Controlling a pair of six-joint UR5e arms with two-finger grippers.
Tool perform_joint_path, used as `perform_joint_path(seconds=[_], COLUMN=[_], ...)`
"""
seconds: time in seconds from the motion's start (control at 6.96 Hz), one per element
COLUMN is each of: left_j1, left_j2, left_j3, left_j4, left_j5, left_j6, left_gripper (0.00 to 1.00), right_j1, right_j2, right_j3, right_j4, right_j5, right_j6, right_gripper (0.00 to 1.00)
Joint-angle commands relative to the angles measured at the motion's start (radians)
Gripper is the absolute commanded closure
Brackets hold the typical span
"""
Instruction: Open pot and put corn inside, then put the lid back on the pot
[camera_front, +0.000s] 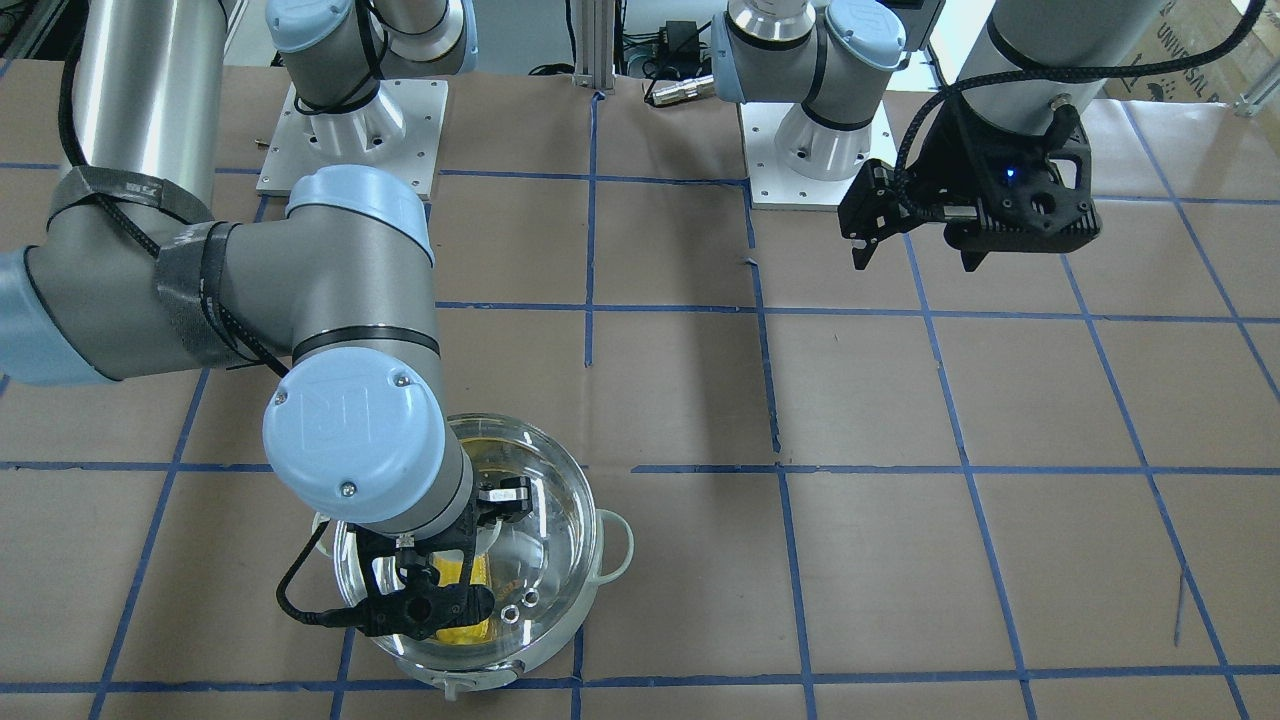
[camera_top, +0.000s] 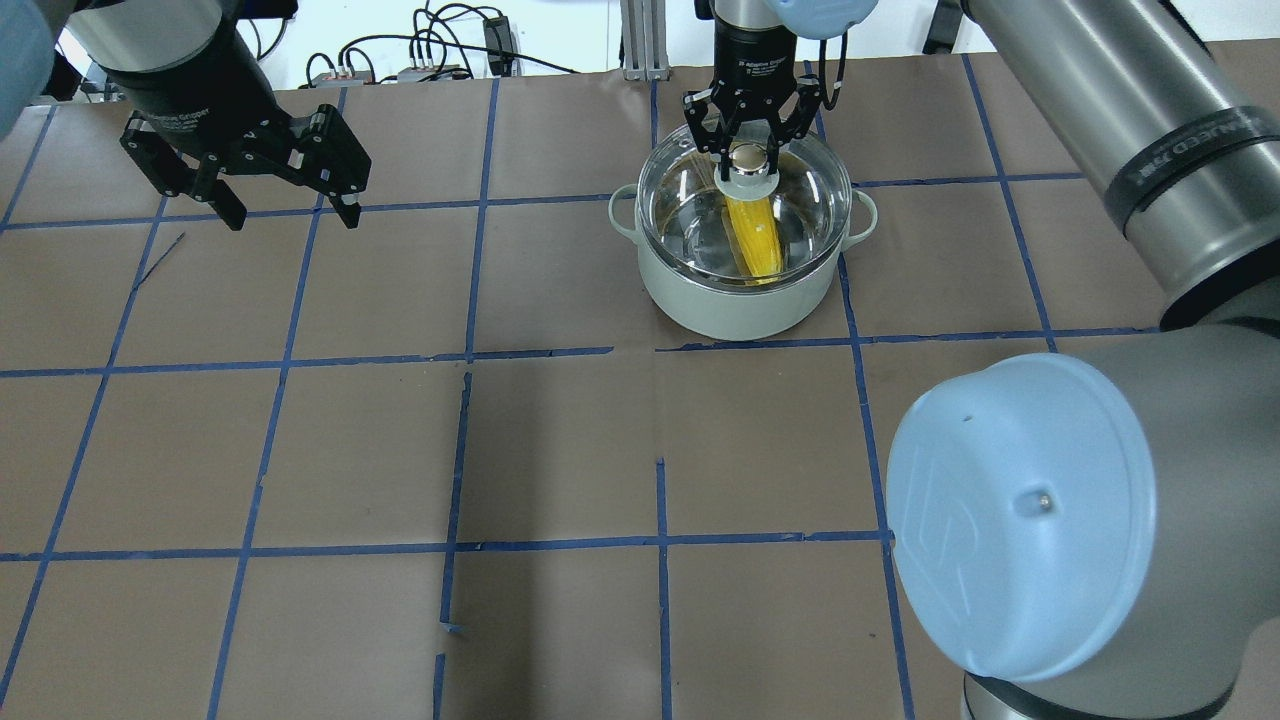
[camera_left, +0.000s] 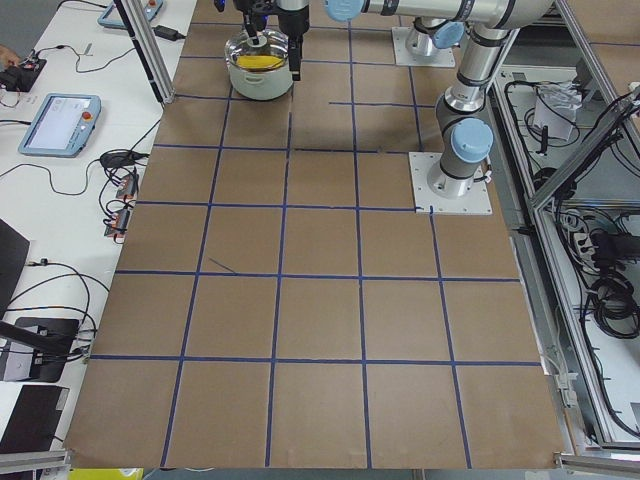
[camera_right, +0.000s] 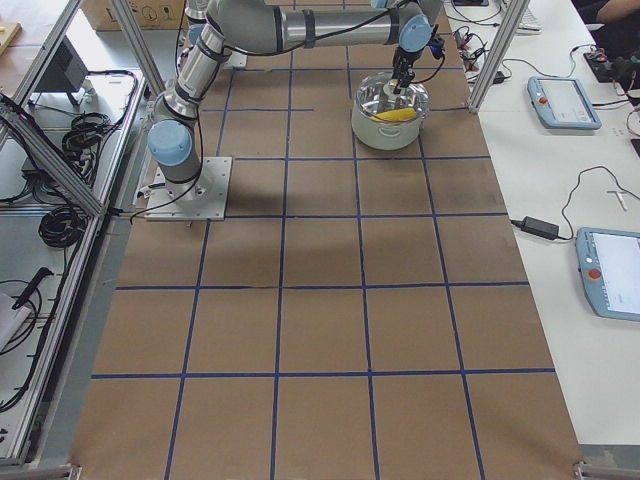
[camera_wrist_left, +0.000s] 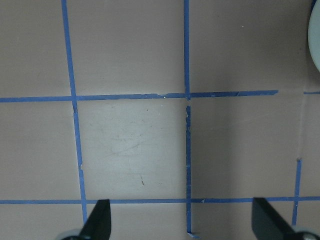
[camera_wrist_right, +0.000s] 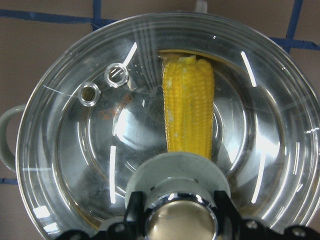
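The pot (camera_top: 740, 305) stands at the table's far middle, right of centre in the overhead view. The corn (camera_top: 755, 235) lies inside it and shows yellow through the glass lid (camera_top: 690, 210). The lid lies over the pot's rim. My right gripper (camera_top: 748, 150) comes straight down and is shut on the lid's knob (camera_wrist_right: 182, 220), with a finger on each side. The right wrist view shows the corn (camera_wrist_right: 187, 110) under the lid (camera_wrist_right: 65, 165) and the two vent rings (camera_wrist_right: 116, 76). My left gripper (camera_top: 292, 215) is open and empty, well to the left above bare table.
The table is brown paper with a blue tape grid (camera_top: 560, 350). A pot side handle (camera_top: 622, 215) points toward the left gripper's side. The pot's edge (camera_wrist_left: 316, 40) shows at the right edge of the left wrist view. Cables (camera_top: 440, 45) lie beyond the far edge.
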Motion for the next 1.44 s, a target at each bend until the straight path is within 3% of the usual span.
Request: perform_joint_path(seconds=[0.0, 0.72, 0.86, 1.01, 1.29], left_j1=[0.001, 0.0, 0.0, -0.002, -0.002], left_j2=[0.0, 0.008, 0.016, 0.019, 0.033], left_j3=[0.0, -0.002, -0.005, -0.005, -0.006], left_j4=[0.0, 0.0, 0.002, 0.0, 0.0], left_j5=[0.0, 0.006, 0.008, 0.006, 0.002], left_j6=[0.0, 0.0, 0.001, 0.003, 0.017], left_gripper=[0.0, 0.0, 0.0, 0.0, 0.0], right_j1=[0.0, 0.0, 0.0, 0.0, -0.002], right_j2=[0.002, 0.0, 0.002, 0.002, -0.001], right_j3=[0.001, -0.007, -0.01, -0.01, -0.016], right_j4=[0.01, 0.037, 0.033, 0.033, 0.027], right_j5=[0.001, 0.0, 0.0, -0.002, 0.0], right_j6=[-0.001, -0.001, -0.001, -0.003, -0.003], right_gripper=[0.77, 0.77, 0.71, 0.35, 0.26])
